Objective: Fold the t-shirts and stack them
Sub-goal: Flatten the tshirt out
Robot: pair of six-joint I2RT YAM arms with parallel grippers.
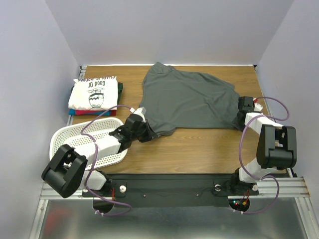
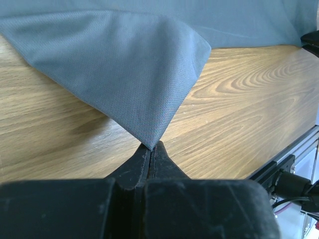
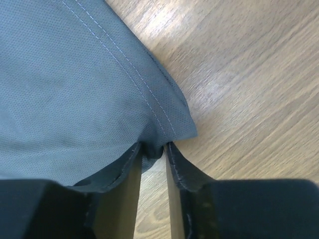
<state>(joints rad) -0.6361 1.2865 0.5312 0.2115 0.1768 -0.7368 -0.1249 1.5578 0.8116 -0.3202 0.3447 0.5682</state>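
A dark charcoal-grey t-shirt [image 1: 189, 99] lies spread and rumpled across the back half of the wooden table. My left gripper [image 1: 148, 133] is shut on its near-left corner, and in the left wrist view the cloth [image 2: 124, 64] rises in a point from my closed left gripper [image 2: 152, 146]. My right gripper [image 1: 242, 112] is at the shirt's right edge. In the right wrist view a bunched fold of the stitched hem [image 3: 75, 89] lies between the closing tips of my right gripper [image 3: 153, 147]. A stack of folded t-shirts [image 1: 95, 94], a white printed one on top of red and blue ones, sits at the back left.
A white perforated basket [image 1: 75, 139] lies tipped at the near left, beside the left arm. Bare wood [image 1: 199, 149] runs between the grey shirt and the black base rail [image 1: 169, 186]. Grey walls close the table on three sides.
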